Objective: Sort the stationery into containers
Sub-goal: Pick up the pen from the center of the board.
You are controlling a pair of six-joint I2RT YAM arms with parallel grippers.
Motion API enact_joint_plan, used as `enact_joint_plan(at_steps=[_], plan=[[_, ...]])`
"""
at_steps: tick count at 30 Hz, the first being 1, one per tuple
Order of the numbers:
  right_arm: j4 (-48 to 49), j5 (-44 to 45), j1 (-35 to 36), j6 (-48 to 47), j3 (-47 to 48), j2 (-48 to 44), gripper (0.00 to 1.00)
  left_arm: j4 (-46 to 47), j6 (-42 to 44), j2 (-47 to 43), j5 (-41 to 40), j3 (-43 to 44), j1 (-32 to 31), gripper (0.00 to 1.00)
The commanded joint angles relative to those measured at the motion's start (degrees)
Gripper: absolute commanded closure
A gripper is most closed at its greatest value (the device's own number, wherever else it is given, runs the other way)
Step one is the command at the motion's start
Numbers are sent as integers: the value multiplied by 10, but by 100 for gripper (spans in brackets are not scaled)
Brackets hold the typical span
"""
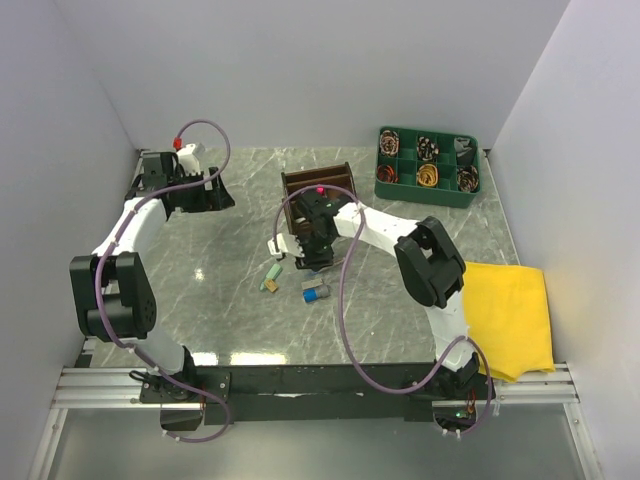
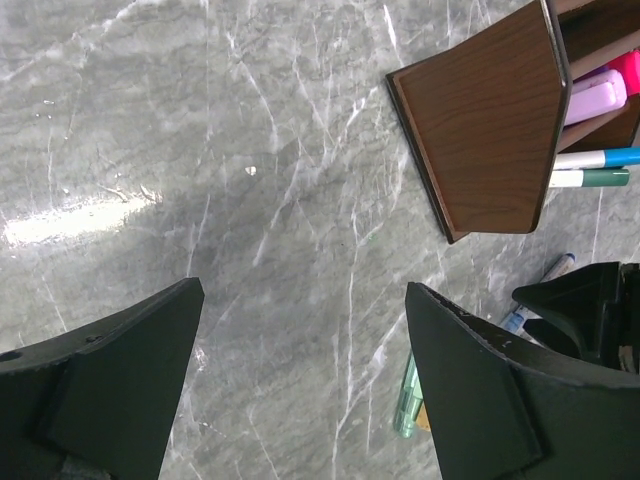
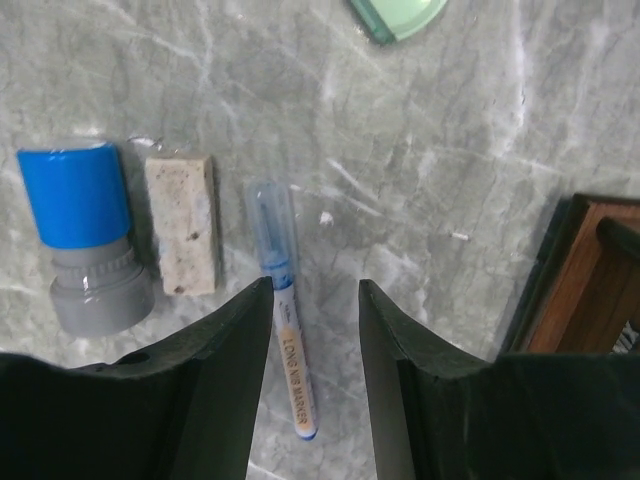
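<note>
- Overhead view: the left gripper (image 1: 200, 190) sits at the back left of the marble table (image 1: 200, 270), well apart from the dark wooden organiser (image 1: 318, 185). The right gripper (image 1: 312, 258) is low over the table, just in front of the organiser.
- Left wrist view: the left jaws stand wide apart with only bare table between them. Nothing is held.
- This view shows the organiser's contents: a pink-purple highlighter (image 2: 597, 98) in one compartment, with a blue-tipped pen (image 2: 600, 158) and a green-tipped pen (image 2: 590, 178) lying below it.
- Right wrist view: the right jaws are partly apart and straddle a capped pen (image 3: 285, 340) lying flat on the table. A gap shows on one side of the pen. Whether the other finger touches it cannot be told, and no grip is evident.
- This view separates the loose pieces. A blue-capped grey piece (image 3: 85, 235) and a tan eraser (image 3: 182, 235) lie side by side just beside the pen. A green piece (image 3: 398, 15) lies apart at the frame's top edge.
- Only the overhead view shows a green tray of coiled cables (image 1: 428, 165) at the back right and a yellow cloth (image 1: 510, 315) at the right edge.
</note>
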Motion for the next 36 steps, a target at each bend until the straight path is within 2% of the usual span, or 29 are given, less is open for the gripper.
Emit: enact_joint_plan(at_steps=[1,16,19,21,24,26,29,32,34,36], plan=[[2,13,12,-7,23,13,53,14,-9,-21,11,2,1,11],[24,29,33,13,-10,15,58,15,-23,-5,-9,5,1,13],[16,28,34,19,-10,20,71,15,-26,2,-9,12,1,13],[7,22,36,21,-7,19,84,13,-23,7,-8,17,1,13],[-1,9,28,44,14,11,96,3,-17,15,-8,28,1,14],[-23,-2,22,57,54,4,100,-5,-9,21,2,35,1,14],[-64,-53,-2,92,143,-6,100,-12,8,27,18,45,1,15],[-85,-147,-35,128,214,-21,100,-31,26,48,44,67,1,17],[-34,-215,-66,184,217,-49,100,-53,32,64,66,96,1,17],[43,-247,-88,279,167,-95,100,-53,31,84,89,111,1,17]])
